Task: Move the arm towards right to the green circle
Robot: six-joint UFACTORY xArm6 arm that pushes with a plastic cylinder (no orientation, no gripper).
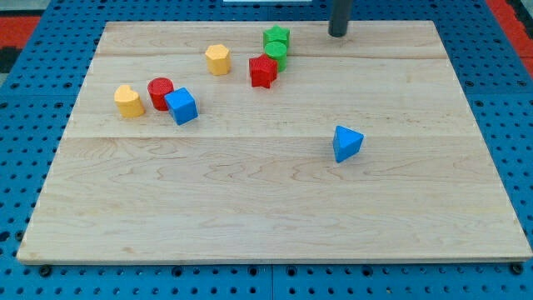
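Observation:
The green circle (276,53) sits near the view's top middle of the wooden board (275,208), just below a green star (276,37) and touching a red star (262,71) at its lower left. My tip (337,33) stands at the view's top edge, to the right of the green circle and the green star, apart from both.
A yellow hexagon block (217,59) lies left of the red star. At the view's left stand a yellow block (128,101), a red cylinder (160,92) and a blue cube (181,106) close together. A blue triangle (346,143) lies right of centre.

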